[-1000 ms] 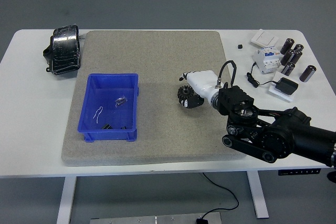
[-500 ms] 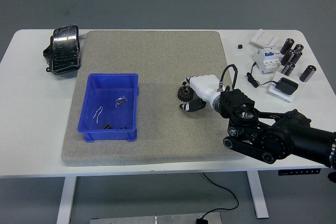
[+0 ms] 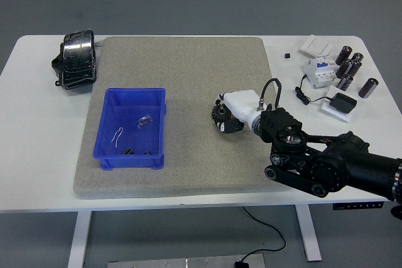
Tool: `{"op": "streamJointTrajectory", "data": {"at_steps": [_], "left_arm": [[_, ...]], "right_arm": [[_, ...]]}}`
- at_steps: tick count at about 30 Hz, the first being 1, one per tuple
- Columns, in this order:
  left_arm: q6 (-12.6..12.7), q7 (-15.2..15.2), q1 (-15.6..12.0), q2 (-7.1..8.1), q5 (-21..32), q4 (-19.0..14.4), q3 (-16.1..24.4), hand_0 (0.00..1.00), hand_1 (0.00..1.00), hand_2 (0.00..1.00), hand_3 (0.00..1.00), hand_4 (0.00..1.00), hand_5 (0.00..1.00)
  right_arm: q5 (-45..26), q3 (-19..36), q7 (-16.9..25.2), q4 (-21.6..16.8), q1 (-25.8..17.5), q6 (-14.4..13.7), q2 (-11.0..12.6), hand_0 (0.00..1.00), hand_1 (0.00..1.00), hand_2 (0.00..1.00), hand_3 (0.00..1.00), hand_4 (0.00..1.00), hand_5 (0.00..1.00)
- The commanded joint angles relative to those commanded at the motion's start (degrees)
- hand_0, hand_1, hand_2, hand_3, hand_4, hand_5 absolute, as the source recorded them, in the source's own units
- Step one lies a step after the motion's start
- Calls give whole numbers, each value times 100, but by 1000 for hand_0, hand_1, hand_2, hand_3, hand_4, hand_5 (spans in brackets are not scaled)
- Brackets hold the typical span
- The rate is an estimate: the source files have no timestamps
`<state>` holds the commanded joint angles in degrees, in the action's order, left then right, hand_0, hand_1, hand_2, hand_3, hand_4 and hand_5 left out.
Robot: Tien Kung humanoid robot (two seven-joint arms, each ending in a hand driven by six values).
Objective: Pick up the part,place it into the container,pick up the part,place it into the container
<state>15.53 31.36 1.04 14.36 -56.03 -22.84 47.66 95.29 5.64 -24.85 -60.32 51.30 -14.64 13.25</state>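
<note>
I see the blue bin at nine o'clock on the mat, holding small bits. My right hand sits mid-mat, fingers curled around the black gear.

- Bare mat lies open between the blue bin and the gear part.
- Clutter crowds the table's far right corner.
- A black bundle sits near the far left corner.
</note>
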Motion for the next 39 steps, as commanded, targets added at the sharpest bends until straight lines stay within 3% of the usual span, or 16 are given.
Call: {"op": "streamJointTrajectory", "data": {"at_steps": [1,6,7,28,33,39], "left_arm": [[5,-3,0,1,-2,0,1,668,646,620,561,735,597],[32,-51,4,6,47,11,-24,668,646,620,561,735,597],[38,-59,4,7,56,12,-28,667,645,618,560,734,603],[165,-123,8,6,16,21,-25,667,643,616,559,733,621],[195,-133,4,4,16,22,-31,665,642,614,560,731,632],[210,-107,-8,2,-20,14,-11,664,641,614,560,730,642]], "right_arm": [[1,-4,3,4,-3,-12,1,261,426,571,692,468,185],[-1,-44,15,37,-25,-47,-16,261,426,571,692,468,185],[-2,-53,17,42,-28,-49,-19,263,426,557,691,452,128],[334,247,-20,-251,-63,-188,126,260,427,530,685,454,113],[504,418,-63,-541,-55,-245,169,260,427,525,684,458,113],[778,671,-202,-1244,-8,-271,238,257,427,520,685,457,118]]}}
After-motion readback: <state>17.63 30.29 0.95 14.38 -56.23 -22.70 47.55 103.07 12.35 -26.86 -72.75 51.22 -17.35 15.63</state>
